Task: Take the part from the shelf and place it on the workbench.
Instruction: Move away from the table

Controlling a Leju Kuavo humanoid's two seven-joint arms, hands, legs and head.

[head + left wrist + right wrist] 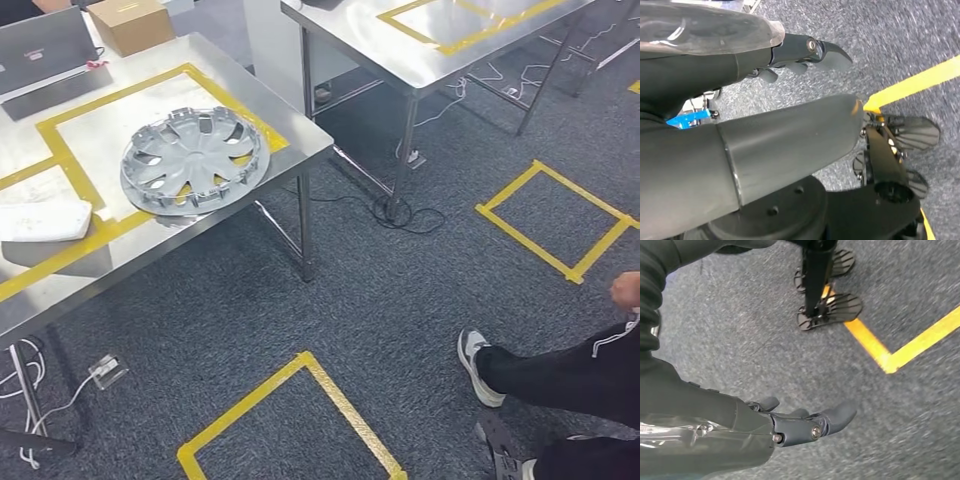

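Note:
The part, a silver wheel cover (194, 157), lies flat on the steel workbench (302, 150), inside a rectangle of yellow tape near the bench's right end. In the left wrist view my left hand (806, 52) hangs over the grey carpet with its fingers stretched out and nothing in them. My right hand (806, 425) also hangs above the carpet in the right wrist view, fingers extended and apart, holding nothing. Neither hand is near the wheel cover.
A white flat piece (41, 220) lies left of the cover; a cardboard box (130, 22) and a laptop (45, 45) sit at the back. A second steel table (423, 60) stands beyond. A person's legs (558, 375) are at the lower right. Yellow tape squares (287, 420) mark the carpet.

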